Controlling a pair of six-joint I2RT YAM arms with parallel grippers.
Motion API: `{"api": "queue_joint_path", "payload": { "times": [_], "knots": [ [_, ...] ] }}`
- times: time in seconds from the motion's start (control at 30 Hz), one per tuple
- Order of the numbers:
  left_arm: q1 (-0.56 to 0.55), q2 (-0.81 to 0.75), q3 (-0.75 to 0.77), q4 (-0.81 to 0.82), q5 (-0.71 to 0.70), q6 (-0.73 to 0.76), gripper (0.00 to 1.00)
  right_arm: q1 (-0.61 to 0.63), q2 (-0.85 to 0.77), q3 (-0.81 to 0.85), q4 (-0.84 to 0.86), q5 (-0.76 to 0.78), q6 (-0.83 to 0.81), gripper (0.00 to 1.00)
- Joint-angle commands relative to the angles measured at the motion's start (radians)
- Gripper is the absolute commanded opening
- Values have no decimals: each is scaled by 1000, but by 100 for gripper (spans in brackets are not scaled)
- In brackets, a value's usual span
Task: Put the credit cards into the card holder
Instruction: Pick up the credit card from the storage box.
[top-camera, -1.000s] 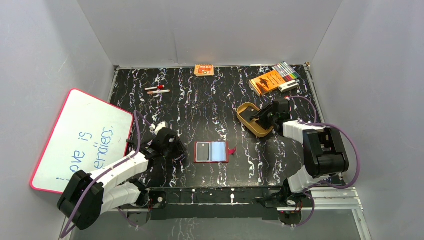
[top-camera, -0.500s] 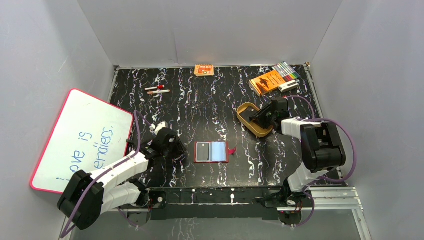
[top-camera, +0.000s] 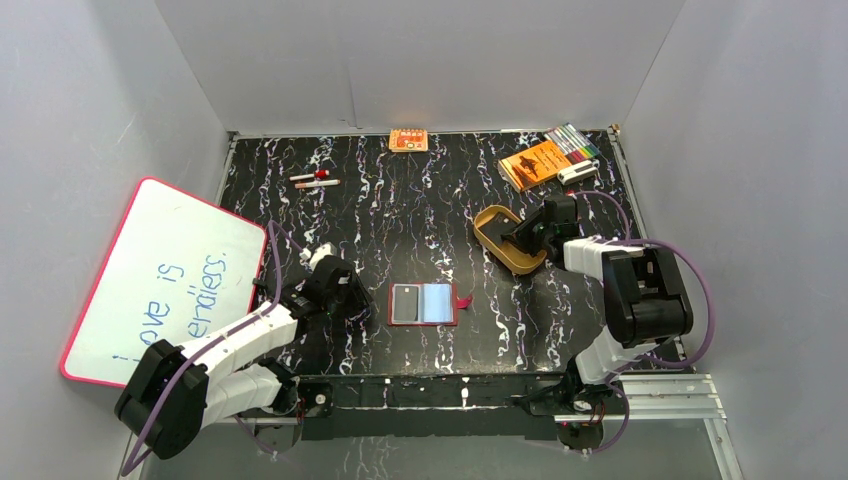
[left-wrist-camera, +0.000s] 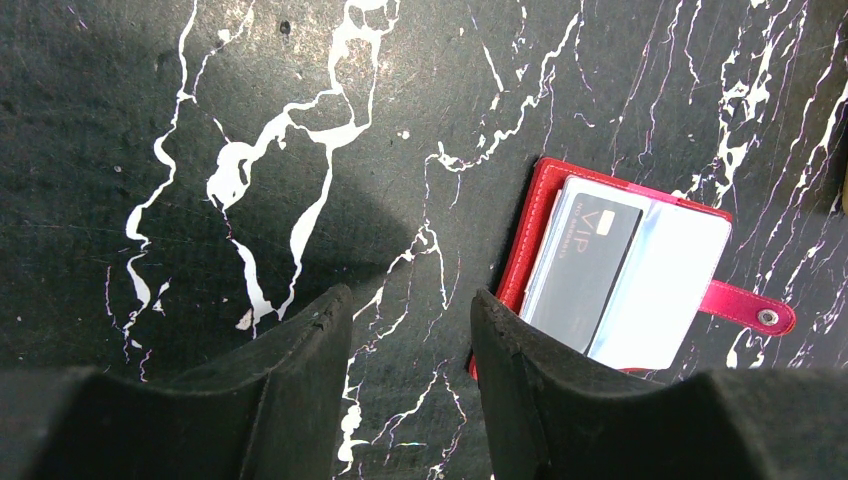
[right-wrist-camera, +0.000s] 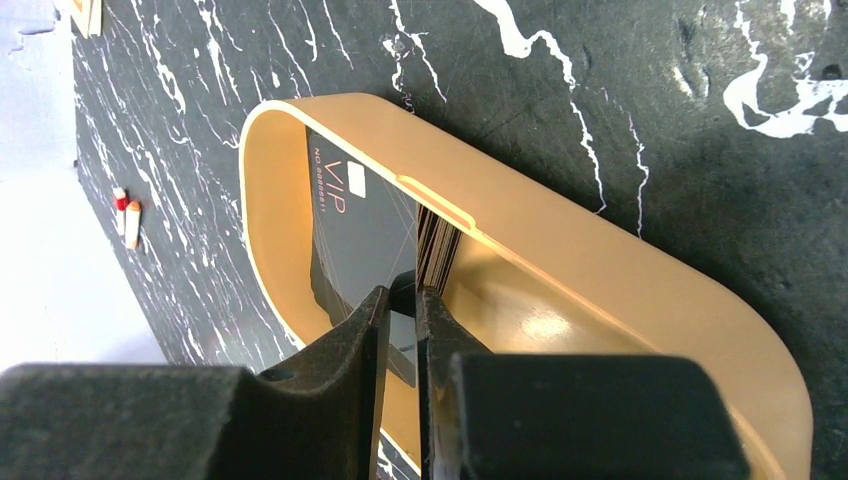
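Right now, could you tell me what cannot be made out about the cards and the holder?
Right wrist view: how many credit cards are in the tan tray; the front card and right tool cover the rest.
Same view: whether that tool grips a card; its fingers hide the contact.
Left wrist view: the card holder's near corner, behind the left tool.

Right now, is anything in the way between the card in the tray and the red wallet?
Only the wall of the tan tray, which rings the black card the right gripper is closing on. Past it the table to the open red wallet looks bare; the left gripper sits on the wallet's far side.
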Motion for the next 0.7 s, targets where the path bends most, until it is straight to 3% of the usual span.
{"api": "queue_joint_path", "payload": {
  "times": [0.0,0.47,0.67],
  "knots": [
    [-4,-3,8,-4,0,4,45,-5,-44,-16,16,20,-15,21],
    [-4,1,8,-2,3,2,45,-11,-91,-35,6,32,-21,16],
    [-4,-1,7,0,3,-1,44,-12,-100,-28,9,29,-16,7]
  ]
}}
